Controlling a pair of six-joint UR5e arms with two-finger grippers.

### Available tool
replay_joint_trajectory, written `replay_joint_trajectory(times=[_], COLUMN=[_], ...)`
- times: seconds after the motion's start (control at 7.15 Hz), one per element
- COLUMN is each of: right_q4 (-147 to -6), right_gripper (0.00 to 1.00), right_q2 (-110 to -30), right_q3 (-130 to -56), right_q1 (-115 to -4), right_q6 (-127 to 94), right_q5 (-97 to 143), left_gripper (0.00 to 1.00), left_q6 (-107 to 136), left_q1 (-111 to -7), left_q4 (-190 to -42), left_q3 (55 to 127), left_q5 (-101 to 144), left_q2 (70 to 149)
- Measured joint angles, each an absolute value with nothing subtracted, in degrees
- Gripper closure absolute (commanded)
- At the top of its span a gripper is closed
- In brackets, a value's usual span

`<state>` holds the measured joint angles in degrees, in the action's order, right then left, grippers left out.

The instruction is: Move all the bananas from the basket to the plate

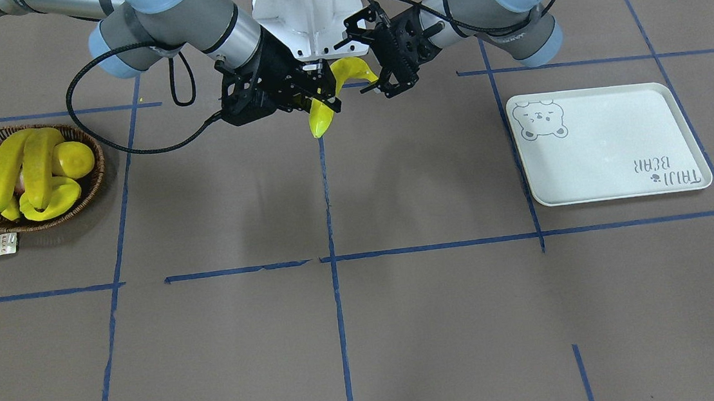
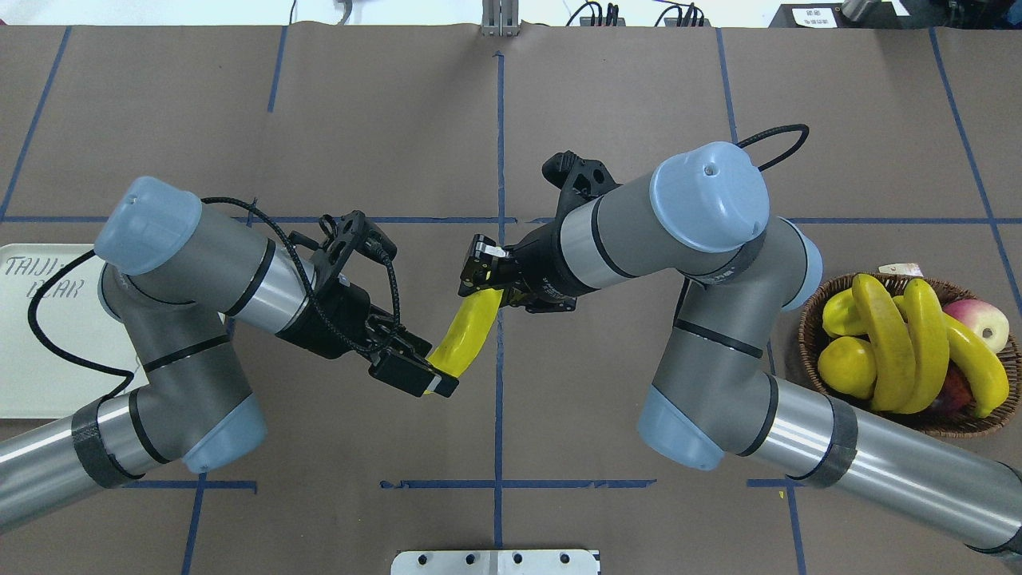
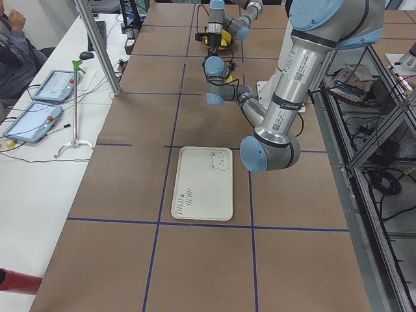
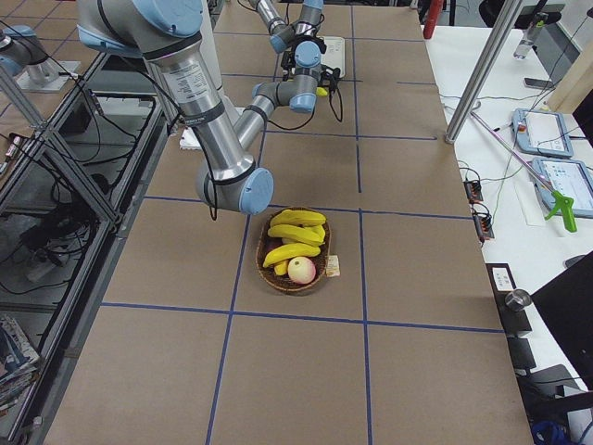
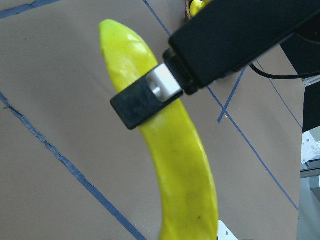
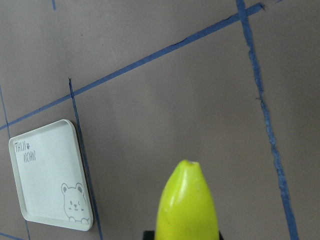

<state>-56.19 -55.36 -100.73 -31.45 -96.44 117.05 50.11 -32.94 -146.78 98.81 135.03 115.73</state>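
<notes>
My right hand (image 2: 483, 279) is squeezed shut on one banana (image 2: 467, 331), up in the air over the middle of the worktop (image 1: 407, 325). My left hand (image 2: 427, 379) sits around its other end, but I can't tell if it grips. I think this is the pass-over. Next, left must hold tight, right lets go, then off to the plate (image 1: 607, 143).

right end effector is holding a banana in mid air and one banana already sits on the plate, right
Not quite. The right end effector is holding a banana in mid air, but the plate has nothing on it, as the exterior front-facing view shows.
</notes>
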Motion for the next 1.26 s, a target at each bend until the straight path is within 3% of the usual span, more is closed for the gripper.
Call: replay_joint_trajectory(times=[0.14,0.42,0.56,0.7,0.84,1.26], right_q4=[-56.19,-56.20,-56.21,-56.20,-56.22,-56.19], right_gripper=[0.95,0.89,0.75,0.65,0.01,0.00], right_q2=[-55.22,-55.15,-55.17,-55.18,-55.19,-55.14], right_q3=[-100.73,-100.73,-100.72,-100.72,-100.70,-100.71], right_q1=[-31.35,-31.21,-31.16,-31.14,-31.13,-31.18], right_q6=[-96.60,-96.67,-96.68,-96.70,-96.74,-96.77], right_q5=[117.01,116.99,116.97,116.98,116.99,116.91], left_gripper=[0.41,0.81,0.97,1.00,1.00,1.00], left_q6=[50.12,50.16,50.13,50.16,50.20,50.53], left_q1=[-32.60,-32.39,-32.35,-32.35,-32.36,-32.43], left_q4=[-146.78,-146.72,-146.68,-146.58,-146.54,-146.52], left_q3=[98.67,98.41,98.40,98.37,98.37,98.49], left_q5=[135.01,135.00,135.01,135.00,134.99,135.00], left_q2=[115.84,115.96,115.97,115.93,115.86,115.77])
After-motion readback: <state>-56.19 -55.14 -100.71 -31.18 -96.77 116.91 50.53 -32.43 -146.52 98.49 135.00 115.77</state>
